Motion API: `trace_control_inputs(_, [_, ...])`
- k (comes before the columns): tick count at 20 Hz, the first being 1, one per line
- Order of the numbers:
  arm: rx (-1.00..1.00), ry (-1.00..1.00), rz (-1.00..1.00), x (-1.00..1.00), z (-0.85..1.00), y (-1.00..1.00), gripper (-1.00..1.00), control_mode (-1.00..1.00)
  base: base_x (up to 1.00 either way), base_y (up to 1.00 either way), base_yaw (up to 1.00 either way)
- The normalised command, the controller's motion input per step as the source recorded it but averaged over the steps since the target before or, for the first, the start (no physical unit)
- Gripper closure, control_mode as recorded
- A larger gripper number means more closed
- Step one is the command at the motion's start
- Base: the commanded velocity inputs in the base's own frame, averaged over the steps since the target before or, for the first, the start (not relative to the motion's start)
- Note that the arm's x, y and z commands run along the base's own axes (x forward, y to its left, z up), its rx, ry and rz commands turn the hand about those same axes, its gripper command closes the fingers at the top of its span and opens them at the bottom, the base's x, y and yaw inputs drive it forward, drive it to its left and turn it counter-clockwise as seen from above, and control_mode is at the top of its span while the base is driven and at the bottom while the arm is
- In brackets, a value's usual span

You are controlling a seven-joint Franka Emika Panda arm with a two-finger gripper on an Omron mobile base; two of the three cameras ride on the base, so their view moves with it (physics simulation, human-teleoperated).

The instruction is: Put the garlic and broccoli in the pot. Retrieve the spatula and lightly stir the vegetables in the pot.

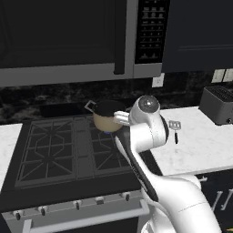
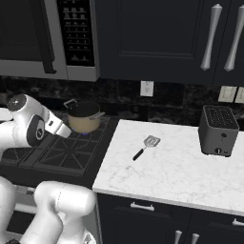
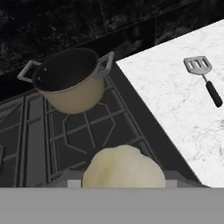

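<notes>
In the hand view, the pot [image 3: 70,81] is seen at upper left, standing on the stove grate [image 3: 65,135], its dark inside bare. At bottom centre a pale, rounded garlic bulb [image 3: 124,168] is pinched in the gripper [image 3: 124,183], well short of the pot. At upper right the spatula [image 3: 203,78] lies on the white marble counter [image 3: 175,113]. In the right base view, the pot [image 2: 83,116] is found left of centre, the spatula [image 2: 146,147] mid-frame, a toaster [image 2: 218,129] at right.
</notes>
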Motion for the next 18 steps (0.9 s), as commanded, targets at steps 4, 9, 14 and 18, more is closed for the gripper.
trace_control_inputs(4, [-0.03, 0.00, 0.00, 0.75, 0.47, 0.31, 1.00, -1.00, 0.00, 0.00, 0.00])
trace_control_inputs(9, [-0.13, 0.00, 0.00, 0.77, -0.08, 0.23, 1.00, -1.00, 0.00, 0.00, 0.00])
trace_control_inputs(14, [-0.17, 0.00, 0.00, 0.73, -0.38, 0.13, 1.00, -1.00, 0.00, 0.00, 0.00])
trace_control_inputs(18, [-0.15, 0.00, 0.00, 0.83, -0.34, 0.03, 1.00, -1.00, 0.00, 0.00, 0.00])
